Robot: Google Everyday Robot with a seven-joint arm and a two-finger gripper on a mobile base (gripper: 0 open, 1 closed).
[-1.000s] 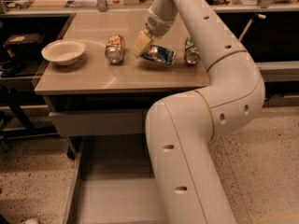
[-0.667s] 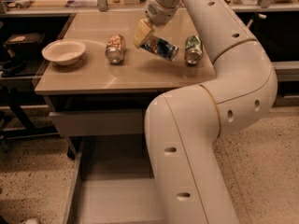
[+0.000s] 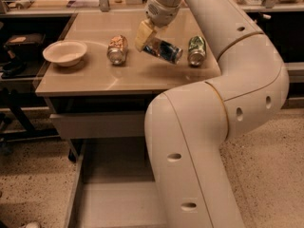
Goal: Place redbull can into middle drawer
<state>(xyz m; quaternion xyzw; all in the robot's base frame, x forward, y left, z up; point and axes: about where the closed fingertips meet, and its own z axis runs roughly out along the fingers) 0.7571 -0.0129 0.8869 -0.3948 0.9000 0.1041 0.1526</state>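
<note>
Jaws were pinched on the left end of the redbull can point(image 3: 165, 51), w/ the gripper point(image 3: 146, 40) hanging over the middle of the table point(image 3: 95, 82), btwn the orange-tan can point(image 3: 117, 49) on its left and the green can point(image 3: 196, 50) on its right. The can was held tilted, free end dipping to the right, and looked clear of the tabletop, w/ a shadow under it.

Handling, as a judgement: thin aluminium, so stiff enough but easy to dent if squeezed hard; smooth and slick; light if empty, noticeably heavier if full, can't tell which. An end grip lets the long body droop or swivel in the pads, so a hold across the mid-body would prob be steadier. The bowl point(image 3: 65, 52) sat at the far left of the table. The middle drawer point(image 3: 111, 201) stood pulled out, low and near, below the table's front edge, w/ the arm crossing its right side.

Vs 1 s ago: the gripper sat higher and the can had risen w/ it off the surface. Vs 0.7 s ago little changed, the gripper perhaps a touch lower. Bowl and both other cans hadn't moved
</note>
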